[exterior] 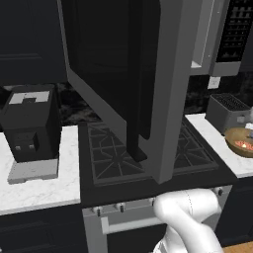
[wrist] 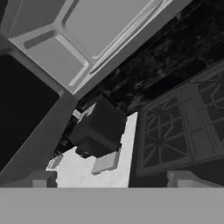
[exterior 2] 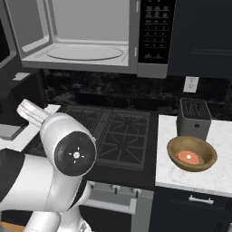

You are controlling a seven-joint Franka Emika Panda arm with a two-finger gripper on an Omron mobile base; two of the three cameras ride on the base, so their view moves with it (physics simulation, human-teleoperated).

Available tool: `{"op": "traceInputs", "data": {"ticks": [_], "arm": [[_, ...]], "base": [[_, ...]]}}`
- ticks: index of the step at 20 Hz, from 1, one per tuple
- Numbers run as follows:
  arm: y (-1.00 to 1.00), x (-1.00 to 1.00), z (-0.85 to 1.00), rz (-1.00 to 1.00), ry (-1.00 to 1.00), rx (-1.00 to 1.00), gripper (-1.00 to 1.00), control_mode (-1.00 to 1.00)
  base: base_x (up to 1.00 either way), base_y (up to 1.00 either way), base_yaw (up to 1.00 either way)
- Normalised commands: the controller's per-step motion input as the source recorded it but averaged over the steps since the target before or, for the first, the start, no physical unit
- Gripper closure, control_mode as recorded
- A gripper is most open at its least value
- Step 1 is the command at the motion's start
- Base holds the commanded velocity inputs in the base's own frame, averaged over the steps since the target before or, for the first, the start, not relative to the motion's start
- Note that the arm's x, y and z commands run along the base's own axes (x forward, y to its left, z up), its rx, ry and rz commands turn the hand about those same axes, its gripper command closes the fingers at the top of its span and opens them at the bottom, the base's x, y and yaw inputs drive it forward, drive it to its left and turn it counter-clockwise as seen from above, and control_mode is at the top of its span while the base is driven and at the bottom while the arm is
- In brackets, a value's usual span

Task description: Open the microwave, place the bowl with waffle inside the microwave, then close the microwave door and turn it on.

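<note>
One bowl (exterior 2: 192,154) with the waffle (exterior 2: 189,157) sits on the counter (exterior 2: 213,176); rigid, light, likely slippery, best pinched at its rim. Fingers (wrist: 111,178) spread wide, holding nothing.

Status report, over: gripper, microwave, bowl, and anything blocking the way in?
Gripper open, empty. Microwave door swung wide over the stove, cavity bare. Bowl with waffle on right counter, beside toaster. Nothing blocking the opening.
</note>
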Motion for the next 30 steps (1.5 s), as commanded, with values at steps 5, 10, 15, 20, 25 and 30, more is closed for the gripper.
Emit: {"op": "traceInputs", "data": {"ticks": [5, 10, 15, 20, 25, 30], "arm": [[-1.0, 0.46, -0.53, -0.35, 0.11, -0.3, -1.0, -1.0], [-0.98, 0.84, -0.53, -0.24, 0.04, -0.41, -1.0, -1.0], [-0.68, 1.0, -0.73, -0.15, 0.25, -0.54, -1.0, -1.0], [-0.54, 1.0, -0.71, -0.14, 0.29, -0.55, -1.0, -1.0], [-0.66, 0.74, -0.41, -0.11, 0.21, -0.24, -1.0, -1.0], [-0.45, 0.22, -0.08, 0.0, 0.14, 0.05, -1.0, -1.0]], "base": [[0.0, 0.0, 0.0], [0.0, 0.0, 0.0], [0.0, 0.0, 0.0], [0.0, 0.0, 0.0], [0.0, 0.0, 0.0], [0.0, 0.0, 0.0]]}}
